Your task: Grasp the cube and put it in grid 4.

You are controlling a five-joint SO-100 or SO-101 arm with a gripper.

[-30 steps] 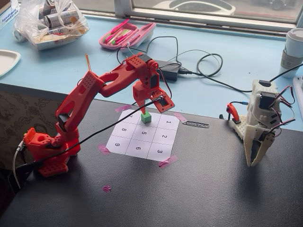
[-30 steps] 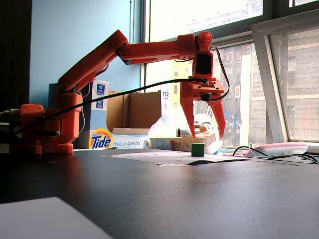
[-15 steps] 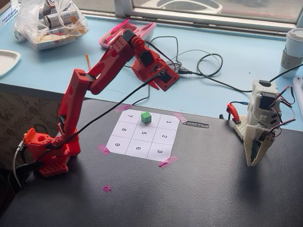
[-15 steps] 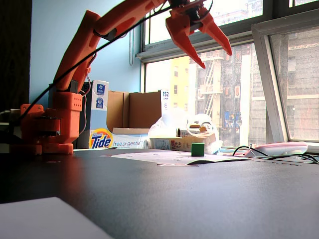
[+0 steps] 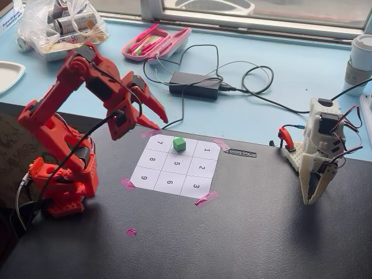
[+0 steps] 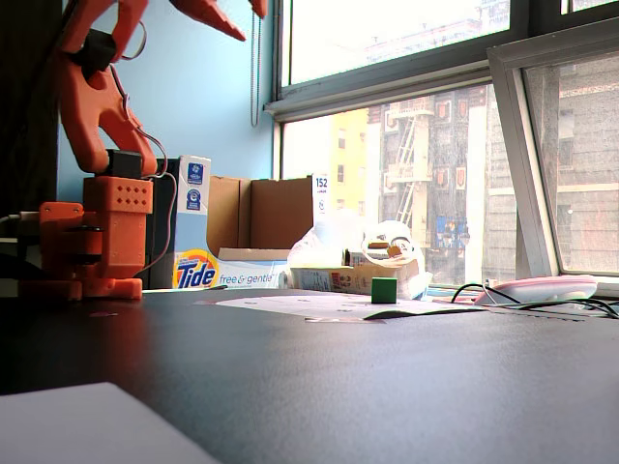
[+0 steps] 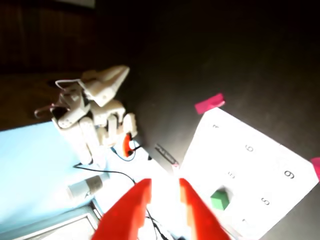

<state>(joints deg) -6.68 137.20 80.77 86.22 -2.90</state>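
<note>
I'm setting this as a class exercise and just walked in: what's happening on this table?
A red robot arm's gripper hangs open above the far-left corner of a white paper grid sheet numbered one to nine, holding nothing. A small bright green cube sits in the middle cell of the sheet's far row, where grid 4 would be. A white second arm stands idle to the right.

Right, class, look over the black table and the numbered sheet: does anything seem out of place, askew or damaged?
Only one thing stands out: a stray scrap of pink tape lies alone on the black table, well clear of the white nine-cell paper sheet and holding nothing down. The small green cube sits on the sheet. Nothing looks spilled or damaged.
</note>
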